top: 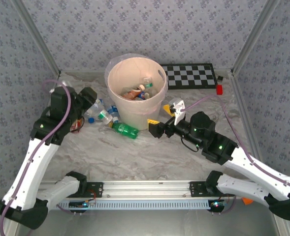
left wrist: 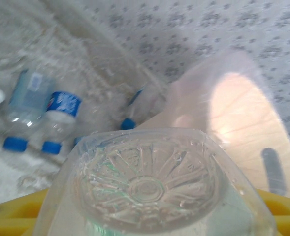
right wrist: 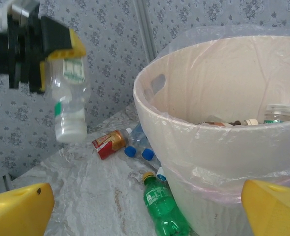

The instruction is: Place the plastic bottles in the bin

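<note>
Starting on the left: the left hand (right wrist: 60, 58) is pinching a clear bottle (right wrist: 69, 98) by its base end, so it hangs in the air with its white cap pointing down. In the left wrist view we're looking straight at the ribbed bottom of that bottle, with yellow fingers (left wrist: 7, 216) either side of it. It's up above the counter (top: 135, 157), left of the bin and outside it.

Under and beside it there's a little pile of clear bottles with blue caps (top: 103, 114) lying on the counter, plus a brownish one with a red label (right wrist: 110, 142). A green bottle (top: 125, 129) lies on its side right against the foot of the bin.

The bin (top: 140, 115) stands in the middle toward the back, liner over its rim, with a few bottles (top: 140, 91) already inside.

Just right of the bin, the right hand (top: 163, 118) is spread wide with nothing in it, high above the counter. Behind it a checkerboard (top: 191, 75) lies flat.
</note>
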